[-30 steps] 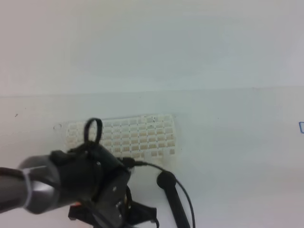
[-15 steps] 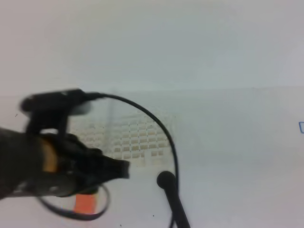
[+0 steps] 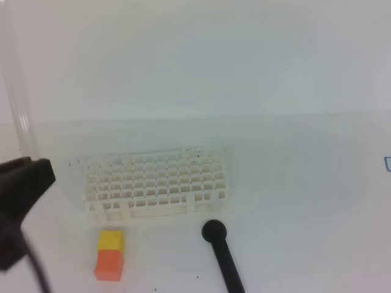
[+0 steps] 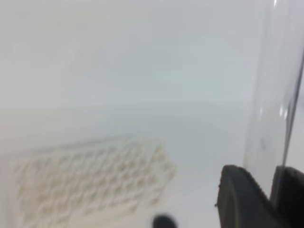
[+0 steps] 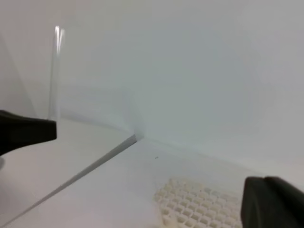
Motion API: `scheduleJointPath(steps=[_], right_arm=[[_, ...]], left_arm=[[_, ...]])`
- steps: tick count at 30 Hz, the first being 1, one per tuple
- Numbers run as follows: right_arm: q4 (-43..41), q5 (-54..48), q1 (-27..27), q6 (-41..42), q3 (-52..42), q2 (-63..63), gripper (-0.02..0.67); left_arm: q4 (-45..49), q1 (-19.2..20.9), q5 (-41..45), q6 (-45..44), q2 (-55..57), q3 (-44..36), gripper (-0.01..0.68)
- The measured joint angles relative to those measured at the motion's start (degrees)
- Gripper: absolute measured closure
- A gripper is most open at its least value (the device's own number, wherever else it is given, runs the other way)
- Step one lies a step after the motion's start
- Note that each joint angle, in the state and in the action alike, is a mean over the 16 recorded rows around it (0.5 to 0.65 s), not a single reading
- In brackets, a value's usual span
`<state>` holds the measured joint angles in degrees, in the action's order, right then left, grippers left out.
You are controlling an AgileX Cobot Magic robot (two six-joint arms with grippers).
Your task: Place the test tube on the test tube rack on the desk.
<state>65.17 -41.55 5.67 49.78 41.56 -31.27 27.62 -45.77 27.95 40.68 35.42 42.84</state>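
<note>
Tube alignment is what I'm watching: my left gripper (image 3: 24,183) is clenched on the test tube (image 3: 17,104), which stands near upright at 9 o'clock in the high view. The test tube rack (image 3: 157,183) lies toward 3 o'clock of it on the desk (image 3: 293,183), so the left arm is nearer; the right gripper (image 5: 273,204) is clenched on nothing

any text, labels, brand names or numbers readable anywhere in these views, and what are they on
None can be read.
A small blue mark at the right edge of the desk in the high view is cut off and too blurred to read.
The test tube rack, the yellow-and-orange block and the test tube show no lettering.
</note>
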Motion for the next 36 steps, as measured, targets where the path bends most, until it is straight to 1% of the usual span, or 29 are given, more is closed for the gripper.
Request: scheduleJointPath(steps=[4, 9, 12, 15, 19, 24, 28, 32, 36], right_arm=[[2.8, -2.5, 0.3, 6.1, 2.4, -3.0, 0.65], [1.6, -5.6, 2.4, 10.2, 5.7, -6.9, 0.65], [0.3, -6.8, 4.8, 11.9, 7.4, -9.3, 0.65], [-1.0, -7.1, 8.2, 13.1, 8.9, -11.8, 0.647], [-2.0, -6.9, 14.1, 14.6, 10.8, -15.6, 0.611], [0.3, -4.9, 22.4, 18.5, 13.6, -21.3, 0.512], [5.4, -2.1, 28.5, 22.8, 16.6, -26.4, 0.42], [12.8, 0.3, 33.2, 27.5, 19.9, -32.1, 0.332], [20.5, 2.0, 36.7, 31.8, 23.1, -37.6, 0.276]], left_arm=[[3.4, 0.0, -14.2, 0.4, -6.0, -9.3, 0.562], [6.4, 0.0, -30.9, 0.5, -10.8, -19.8, 0.562], [7.8, 0.0, -38.3, 0.6, -12.2, -24.4, 0.562], [9.0, 0.0, -43.2, 0.6, -12.7, -27.3, 0.563], [9.7, 0.0, -45.9, 0.8, -12.7, -28.9, 0.563], [9.9, 0.0, -46.3, 1.0, -12.6, -29.2, 0.563], [10.0, 0.0, -46.6, 1.0, -12.6, -29.2, 0.563], [10.0, 0.0, -46.8, 1.0, -12.6, -29.2, 0.563], [10.0, 0.0, -47.0, 1.0, -12.6, -29.2, 0.563]])
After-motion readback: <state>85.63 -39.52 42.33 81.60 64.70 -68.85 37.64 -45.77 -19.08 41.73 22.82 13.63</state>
